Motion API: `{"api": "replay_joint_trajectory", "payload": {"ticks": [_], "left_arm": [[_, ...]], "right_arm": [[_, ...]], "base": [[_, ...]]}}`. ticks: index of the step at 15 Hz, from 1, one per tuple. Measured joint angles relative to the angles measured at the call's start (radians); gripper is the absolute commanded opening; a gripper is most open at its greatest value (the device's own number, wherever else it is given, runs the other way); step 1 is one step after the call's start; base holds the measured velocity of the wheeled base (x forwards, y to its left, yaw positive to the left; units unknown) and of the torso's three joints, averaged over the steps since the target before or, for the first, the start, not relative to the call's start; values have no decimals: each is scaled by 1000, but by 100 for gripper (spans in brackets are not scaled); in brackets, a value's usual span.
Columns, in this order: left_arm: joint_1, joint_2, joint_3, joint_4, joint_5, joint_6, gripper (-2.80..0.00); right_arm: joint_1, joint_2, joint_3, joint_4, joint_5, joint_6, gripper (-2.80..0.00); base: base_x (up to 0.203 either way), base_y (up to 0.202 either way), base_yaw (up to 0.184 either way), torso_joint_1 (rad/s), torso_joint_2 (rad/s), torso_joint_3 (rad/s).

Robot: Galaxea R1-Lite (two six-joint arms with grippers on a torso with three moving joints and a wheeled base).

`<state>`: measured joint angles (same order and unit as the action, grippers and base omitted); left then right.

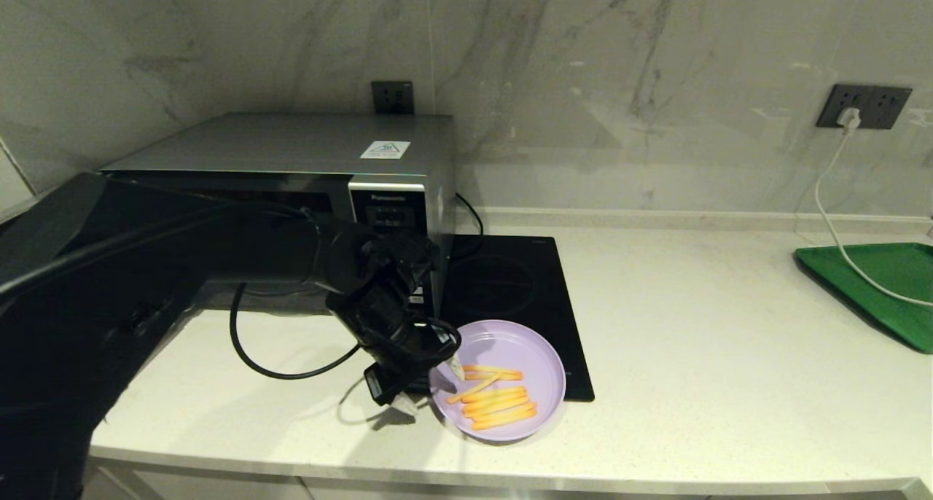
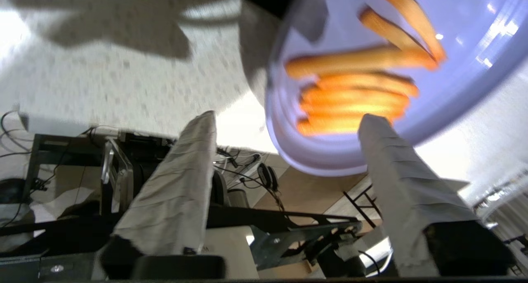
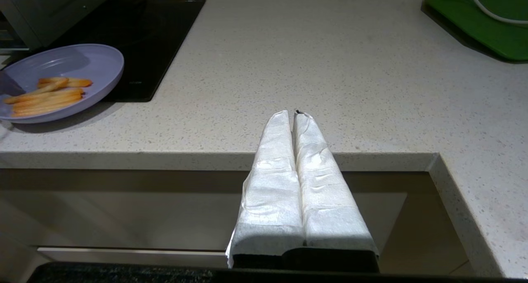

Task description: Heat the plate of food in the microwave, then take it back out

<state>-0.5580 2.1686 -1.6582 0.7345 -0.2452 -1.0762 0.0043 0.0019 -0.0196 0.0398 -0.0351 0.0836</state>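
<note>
The lilac plate of food (image 1: 552, 361) lies at the counter's front, half on the corner of the black hob, with several orange fries (image 1: 499, 401) on it. My left gripper (image 1: 431, 387) is open at the plate's left rim. One taped fingertip (image 1: 455, 369) is over the plate; the other is outside the rim. In the left wrist view the plate (image 2: 330, 159) and fries (image 2: 354, 97) sit just beyond the left gripper (image 2: 288, 119). The silver microwave (image 1: 291, 143) stands behind; my left arm hides most of its door. My right gripper (image 3: 293, 113) is shut, parked above the counter's front edge.
A black induction hob (image 1: 510, 281) lies right of the microwave. A green tray (image 1: 882, 281) with a white cable (image 1: 831, 216) across it sits at the far right. A black cable (image 1: 277, 361) loops above the counter left of the plate.
</note>
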Motion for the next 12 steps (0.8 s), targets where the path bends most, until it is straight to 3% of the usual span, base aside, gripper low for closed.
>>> {"api": "replay_joint_trajectory", "payload": {"ticks": [4,5,7,9,12], "left_arm": [[-8,-122,56,3,4,-7,0],[-8,-160,81,4,8,-1,-280],[3,-253,154,6,34,33,-280],[35,-345,218,8,116,119,-280],[145,-466,251,7,259,362,-280]], "right_arm": [[0,0,0,0,0,0,-280],[0,0,0,0,0,0,-280],[0,0,0,0,0,1,-280],[0,0,0,0,0,0,-280],[0,0,0,0,0,0,-280]], "base": [[0,0,0,0,0,0],[0,0,0,0,0,0],[0,0,0,0,0,0],[0,0,0,0,0,0],[0,0,0,0,0,0]]}}
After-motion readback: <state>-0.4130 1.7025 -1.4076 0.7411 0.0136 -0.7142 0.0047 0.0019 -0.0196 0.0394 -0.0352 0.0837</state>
